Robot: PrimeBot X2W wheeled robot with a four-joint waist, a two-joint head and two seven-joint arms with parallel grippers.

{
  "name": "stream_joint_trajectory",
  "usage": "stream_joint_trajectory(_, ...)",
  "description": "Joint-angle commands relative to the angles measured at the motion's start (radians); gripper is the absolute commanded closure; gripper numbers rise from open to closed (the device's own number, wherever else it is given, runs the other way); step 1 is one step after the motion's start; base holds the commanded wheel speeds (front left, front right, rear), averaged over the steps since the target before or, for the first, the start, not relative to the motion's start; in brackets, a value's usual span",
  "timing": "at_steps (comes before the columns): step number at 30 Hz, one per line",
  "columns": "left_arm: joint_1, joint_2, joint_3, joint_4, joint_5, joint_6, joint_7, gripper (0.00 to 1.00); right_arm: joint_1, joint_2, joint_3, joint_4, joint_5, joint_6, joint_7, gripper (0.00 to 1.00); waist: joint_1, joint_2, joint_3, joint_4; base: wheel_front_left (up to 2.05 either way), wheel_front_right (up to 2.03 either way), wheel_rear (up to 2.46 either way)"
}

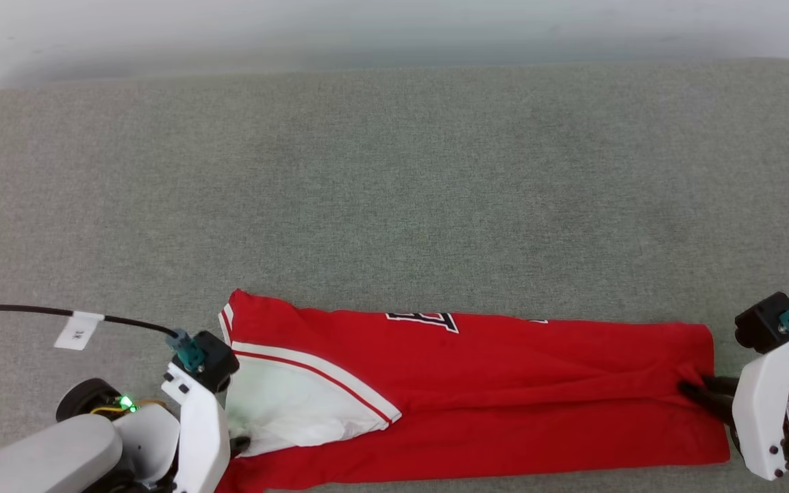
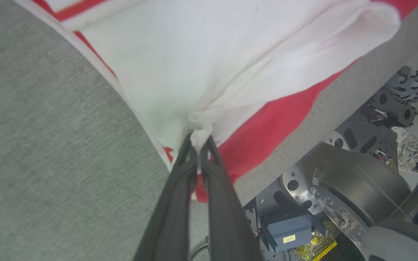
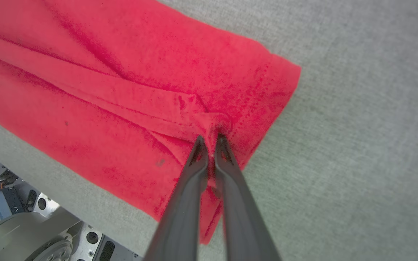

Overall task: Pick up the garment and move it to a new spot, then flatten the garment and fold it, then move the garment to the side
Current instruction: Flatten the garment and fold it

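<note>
A red jersey shirt (image 1: 504,383) lies folded into a long band along the near edge of a grey fabric-covered surface (image 1: 394,171); a white sleeve (image 1: 285,404) with striped trim lies on top at the robot's left end. The left gripper (image 2: 198,139) is pressed together on a pucker of white sleeve cloth; the right gripper (image 3: 210,139) pinches bunched red cloth at the opposite end — the hem.

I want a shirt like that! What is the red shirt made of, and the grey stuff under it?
The garment looks like soft, matte knit cloth: it wrinkles and bunches, with a stitched hem. The grey surface looks like coarse woven fabric, flecked and dull.
</note>
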Motion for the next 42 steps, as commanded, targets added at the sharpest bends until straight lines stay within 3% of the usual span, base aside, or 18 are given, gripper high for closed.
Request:
stream_joint_trajectory(1, 0.011, 0.000, 0.014, 0.000, 0.010, 0.007, -0.027, 0.00, -0.002, 0.011, -0.011, 0.003, -0.005, -0.001, -0.022, 0.00, 0.0001, 0.0000, -0.007, -0.003, 0.00, 0.00, 0.00)
stream_joint_trajectory(6, 0.001, 0.016, 0.079, -0.046, 0.049, 0.052, -0.180, 0.00, -0.007, 0.001, -0.064, -0.018, -0.028, -0.001, -0.106, 0.00, 0.0001, 0.0000, -0.037, -0.006, 0.00, 0.00, 0.00)
stream_joint_trajectory(12, 0.021, -0.021, 0.152, -0.054, 0.146, 0.193, -0.407, 0.00, 0.031, 0.000, -0.225, -0.029, -0.045, -0.001, -0.220, 0.00, 0.0001, 0.0000, -0.054, -0.003, 0.00, 0.00, 0.00)
stream_joint_trajectory(16, 0.050, -0.053, 0.218, -0.027, 0.179, 0.305, -0.578, 0.00, 0.079, 0.038, -0.371, 0.015, -0.080, -0.001, -0.279, 0.00, 0.0001, 0.0000, -0.049, -0.006, 0.00, 0.00, 0.00)
stream_joint_trajectory(17, 0.050, -0.053, 0.218, -0.027, 0.179, 0.305, -0.578, 0.00, 0.079, 0.038, -0.371, 0.015, -0.080, -0.001, -0.279, 0.00, 0.0001, 0.0000, -0.049, -0.006, 0.00, 0.00, 0.00)
stream_joint_trajectory(18, 0.072, -0.067, 0.248, -0.012, 0.192, 0.358, -0.660, 0.00, 0.111, 0.059, -0.435, 0.041, -0.097, -0.001, -0.287, 0.00, 0.0001, 0.0000, -0.044, -0.007, 0.00, 0.00, 0.00)
stream_joint_trajectory(19, 0.072, -0.067, 0.248, -0.012, 0.192, 0.358, -0.660, 0.00, 0.111, 0.059, -0.435, 0.041, -0.097, -0.001, -0.287, 0.00, 0.0001, 0.0000, -0.044, -0.007, 0.00, 0.00, 0.00)
stream_joint_trajectory(22, 0.105, -0.090, 0.300, 0.014, 0.200, 0.425, -0.751, 0.00, 0.164, 0.102, -0.509, 0.067, -0.103, -0.001, -0.262, 0.00, 0.0001, 0.0000, -0.038, -0.008, 0.00, 0.00, 0.00)
stream_joint_trajectory(26, 0.162, -0.132, 0.380, 0.033, 0.244, 0.496, -0.786, 0.00, 0.231, 0.152, -0.576, 0.082, -0.116, -0.001, -0.210, 0.00, 0.0001, 0.0000, -0.033, -0.006, 0.00, 0.00, 0.00)
stream_joint_trajectory(30, 0.242, -0.196, 0.517, 0.002, 0.364, 0.548, -0.789, 0.00, 0.282, 0.220, -0.626, 0.065, -0.094, -0.001, -0.166, 0.00, 0.0001, 0.0000, -0.026, 0.002, 0.00, 0.00, 0.00)
stream_joint_trajectory(35, 0.369, -0.293, 0.677, -0.030, 0.514, 0.560, -0.789, 0.00, 0.327, 0.298, -0.646, 0.042, -0.043, -0.001, -0.113, 0.00, 0.0001, 0.0000, -0.017, 0.013, 0.00, 0.00, 0.00)
stream_joint_trajectory(42, 0.478, -0.425, 0.837, -0.026, 0.678, 0.489, -0.790, 0.00, 0.360, 0.357, -0.594, 0.080, -0.010, -0.001, -0.027, 0.00, 0.0001, 0.0000, -0.006, 0.036, 0.00, 0.00, 0.00)
